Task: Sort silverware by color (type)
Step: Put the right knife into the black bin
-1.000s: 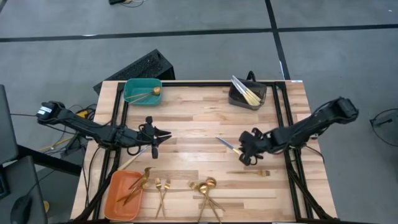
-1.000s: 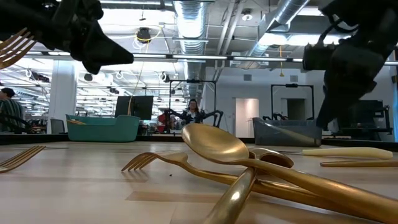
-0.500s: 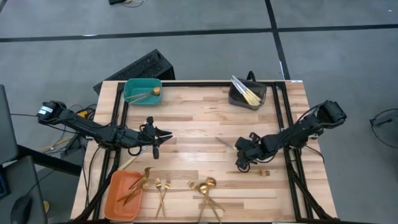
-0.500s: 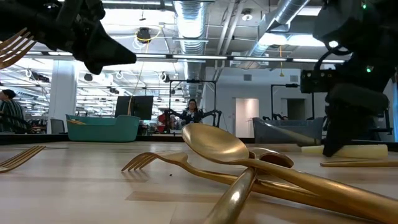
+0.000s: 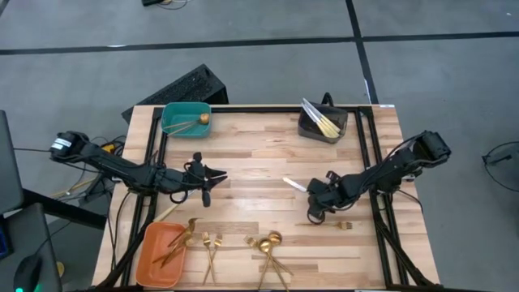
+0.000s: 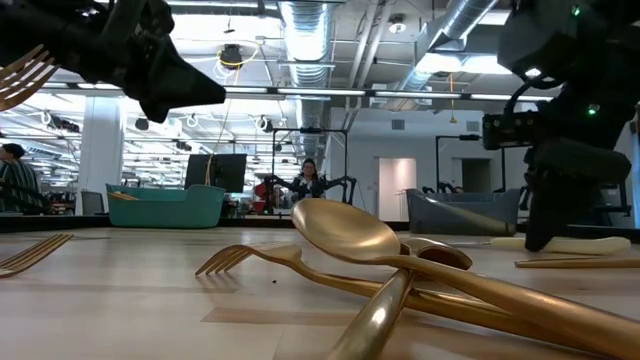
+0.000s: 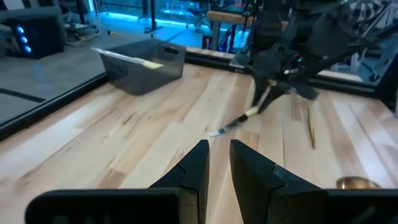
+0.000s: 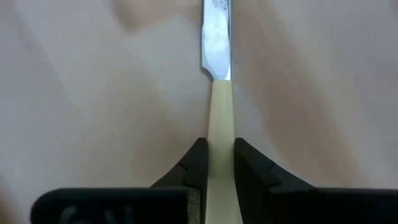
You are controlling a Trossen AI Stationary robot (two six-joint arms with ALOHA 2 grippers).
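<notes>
My right gripper (image 5: 315, 204) is low over the table's right half, shut on a knife with a silver blade (image 5: 293, 183) and a pale handle. My left gripper (image 5: 212, 175) hovers over the left half and points toward the right arm; its fingers (image 7: 219, 163) stand a narrow gap apart. A pale-handled knife (image 5: 174, 208) sticks out from under it toward the near left corner. Gold forks (image 5: 211, 243) and spoons (image 5: 269, 242) lie flat near the near edge. My right gripper pinches the knife's pale handle (image 8: 219, 124) between its two fingers. The fingers lie along the knife, slanting down from the table's right, with the blade (image 8: 216, 31) sticking out ahead. The knife sits low and about level at the table (image 6: 585, 243). My left gripper is empty.
A teal bin (image 5: 186, 118) at the far left holds a spoon. The dark grey bin (image 5: 323, 123) at the far right holds knives. An orange bin (image 5: 162, 253) at the near left holds gold pieces. A lone fork (image 5: 324, 225) lies near my right gripper. Black rails (image 5: 158, 146) run along the table's sides.
My right gripper has come down to the table and shifted slightly toward the near edge, closing on the knife's handle only just now.
</notes>
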